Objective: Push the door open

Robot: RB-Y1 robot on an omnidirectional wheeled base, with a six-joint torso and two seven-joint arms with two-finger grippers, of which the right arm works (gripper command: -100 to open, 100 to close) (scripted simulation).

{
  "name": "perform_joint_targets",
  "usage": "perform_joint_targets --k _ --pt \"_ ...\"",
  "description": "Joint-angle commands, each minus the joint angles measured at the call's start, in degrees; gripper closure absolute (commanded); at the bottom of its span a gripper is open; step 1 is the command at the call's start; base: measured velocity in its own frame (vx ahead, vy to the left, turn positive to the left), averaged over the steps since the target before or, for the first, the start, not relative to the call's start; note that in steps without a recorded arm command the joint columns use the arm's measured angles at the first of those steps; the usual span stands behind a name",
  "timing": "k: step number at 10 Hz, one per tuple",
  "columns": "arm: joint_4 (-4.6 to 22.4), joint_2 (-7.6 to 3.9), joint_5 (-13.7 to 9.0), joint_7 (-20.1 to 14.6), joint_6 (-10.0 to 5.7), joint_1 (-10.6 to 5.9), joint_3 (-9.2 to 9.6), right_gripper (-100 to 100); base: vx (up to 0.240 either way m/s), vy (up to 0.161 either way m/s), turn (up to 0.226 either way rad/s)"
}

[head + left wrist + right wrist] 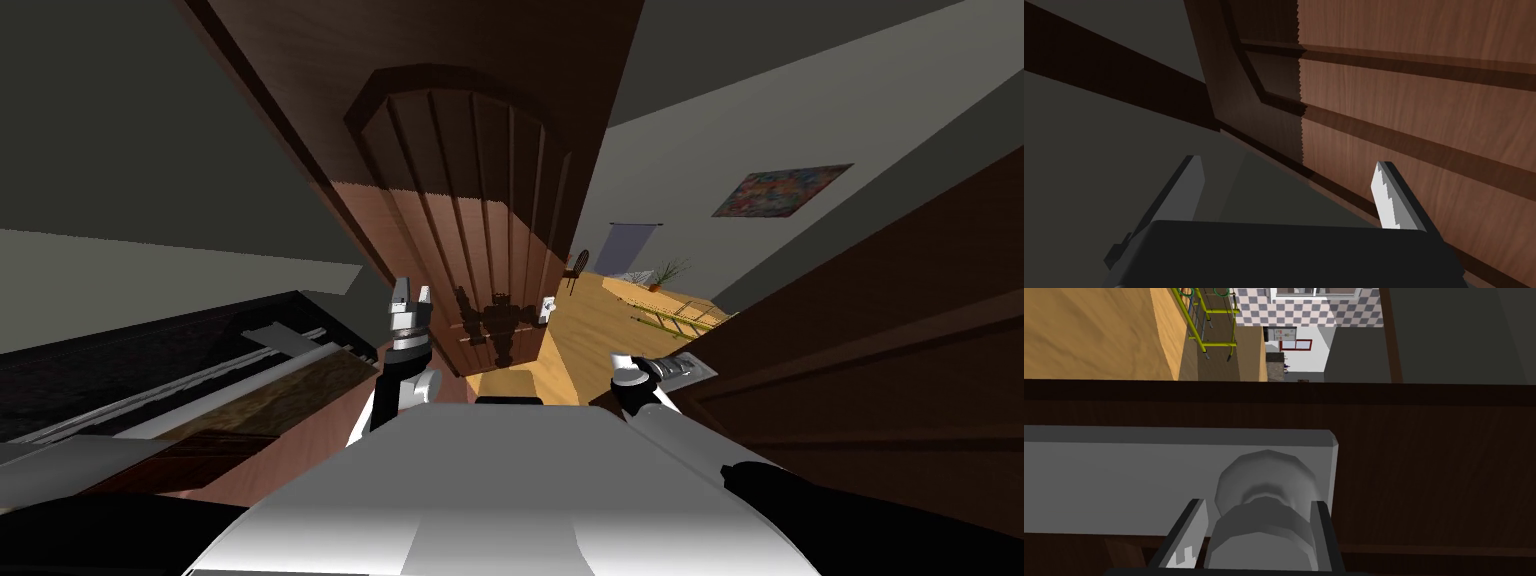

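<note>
Right end effector (1258, 504) pinches the knob (1264, 480); an off-axis push could slip it off the door (1424, 463). Left end effector (1288, 162), spread, may scrape the nearby wood panel (1414, 100).

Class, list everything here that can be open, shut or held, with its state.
Left gripper: open, empty.
Right gripper: shut on the knob.
Knob: gripped on both sides.
Right door: partly open, room showing past its edge.
Left door: ajar, floor showing beside it.
</note>
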Motion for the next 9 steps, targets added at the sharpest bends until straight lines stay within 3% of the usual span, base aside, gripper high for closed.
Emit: perform_joint_targets --k 1,5,7,9 --pt "0.1 0.12 0.0 0.0 0.07 0.04 -0.02 100 -0.001 0.034 -0.012" --pt "0.1 0.12 0.0 0.0 0.07 0.04 -0.02 100 -0.004 0.020 0.000" --pt "-0.2 0.05 -0.9 1.6 -1.62 -0.11 -2.78 100 0.031 -0.191 0.073" --pt "-0.2 0.05 -0.9 1.6 -1.62 -0.11 -2.78 100 0.038 -0.114 0.011"
